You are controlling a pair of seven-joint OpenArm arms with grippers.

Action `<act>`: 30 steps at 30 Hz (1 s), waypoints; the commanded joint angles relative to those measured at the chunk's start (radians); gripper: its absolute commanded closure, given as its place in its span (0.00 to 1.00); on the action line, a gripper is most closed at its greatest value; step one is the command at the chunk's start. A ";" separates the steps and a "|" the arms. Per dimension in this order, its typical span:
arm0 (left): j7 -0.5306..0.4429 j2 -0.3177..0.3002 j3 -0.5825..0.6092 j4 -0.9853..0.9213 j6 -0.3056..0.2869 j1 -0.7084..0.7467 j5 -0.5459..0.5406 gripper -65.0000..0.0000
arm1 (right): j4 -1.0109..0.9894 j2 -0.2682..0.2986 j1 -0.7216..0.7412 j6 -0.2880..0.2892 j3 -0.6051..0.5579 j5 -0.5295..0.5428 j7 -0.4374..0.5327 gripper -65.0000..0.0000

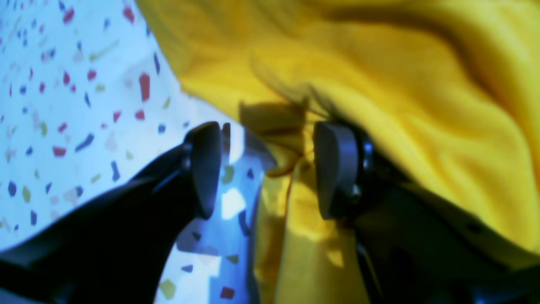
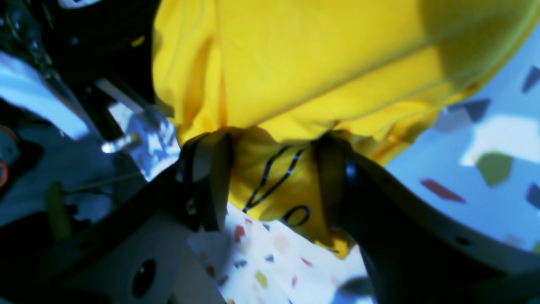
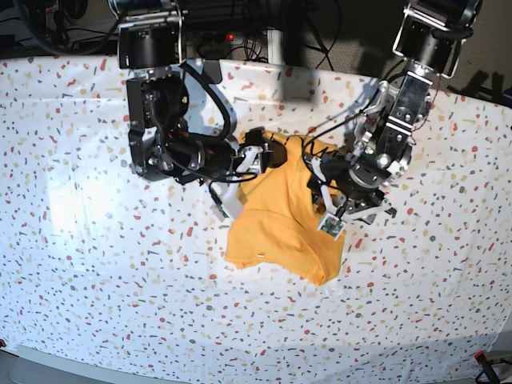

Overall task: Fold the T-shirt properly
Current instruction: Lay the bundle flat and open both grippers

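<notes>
The mustard-yellow T-shirt (image 3: pixel 280 220) lies bunched in a heap at the table's middle, rising to a peak between both grippers. My left gripper (image 3: pixel 326 182) is at its right upper edge. In the left wrist view its jaws (image 1: pixel 272 169) stand wide apart, with the T-shirt's (image 1: pixel 379 84) edge lying between them and over the right finger (image 1: pixel 335 169). My right gripper (image 3: pixel 276 152) is at the shirt's top left. In the right wrist view its jaws (image 2: pixel 272 181) stand apart, with T-shirt (image 2: pixel 316 63) cloth bearing black lettering (image 2: pixel 274 177) between them.
The table is covered by a white cloth with coloured speckles (image 3: pixel 96 264). Black cables and arm bases (image 3: pixel 148 48) stand along the far edge. A small white part of my left gripper (image 3: pixel 330 226) shows at the shirt's right edge.
</notes>
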 commanded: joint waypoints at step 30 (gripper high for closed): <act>0.361 -0.074 -0.002 0.425 0.049 -0.032 0.104 0.47 | 0.445 0.032 0.025 0.014 -0.002 -0.176 -0.006 0.50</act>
